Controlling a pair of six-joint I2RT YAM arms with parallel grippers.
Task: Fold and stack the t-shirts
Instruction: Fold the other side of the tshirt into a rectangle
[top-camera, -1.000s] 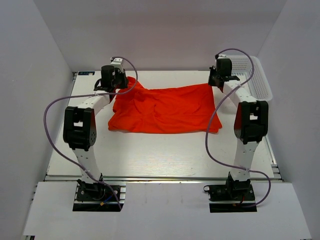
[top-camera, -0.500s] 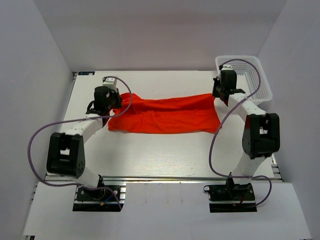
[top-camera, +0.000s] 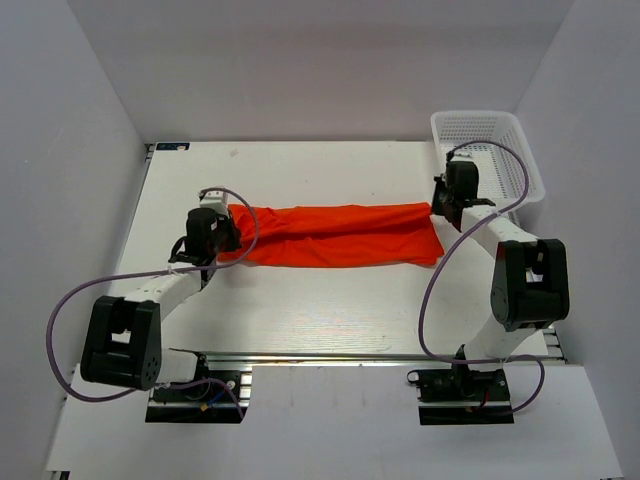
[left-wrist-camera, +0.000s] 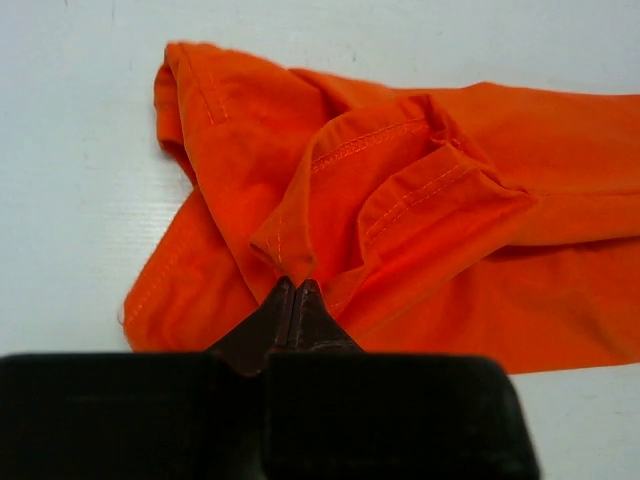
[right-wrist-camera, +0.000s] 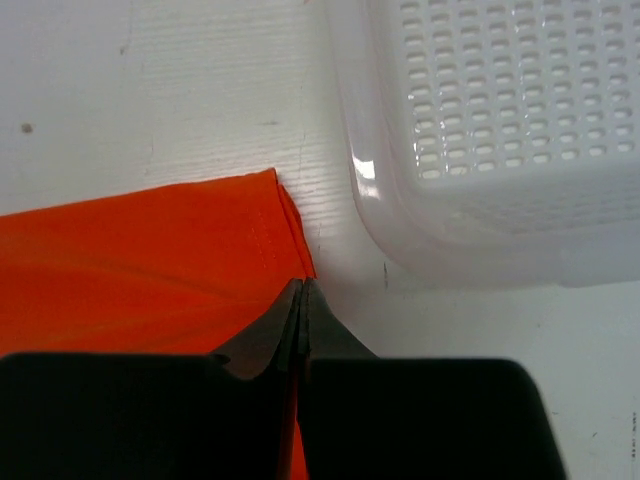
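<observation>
**Orange-red shirt held in a long band between two pinching claws**

From the top external camera, the bright orange-red short-sleeved t-shirt of soft plain fabric (top-camera: 335, 235) lies on the white matt table (top-camera: 300, 310) as a long, narrow, rumpled band running left to right. The left gripper (top-camera: 226, 242) sits at its left end and the right gripper (top-camera: 438, 211) at its right end. A white plastic mesh basket (top-camera: 480, 116) stands at the far right corner, just behind the right arm (its purple cable loops across the basket's front).

In the left wrist view, the left gripper (left-wrist-camera: 293, 290) has its dark tips pressed together on a stitched fold of the t-shirt (left-wrist-camera: 420, 220). A sleeve with double-stitched hems is bunched over the layers beneath.

In the right wrist view, the right gripper (right-wrist-camera: 300, 290) pinches the t-shirt (right-wrist-camera: 140, 270) at a hemmed corner. The smooth cloth spreads to the left. The basket (right-wrist-camera: 400, 240), glossy with a rounded corner and rows of small slots, stands just beside that corner on faintly ribbed table (right-wrist-camera: 150, 90), not touching the cloth.
</observation>
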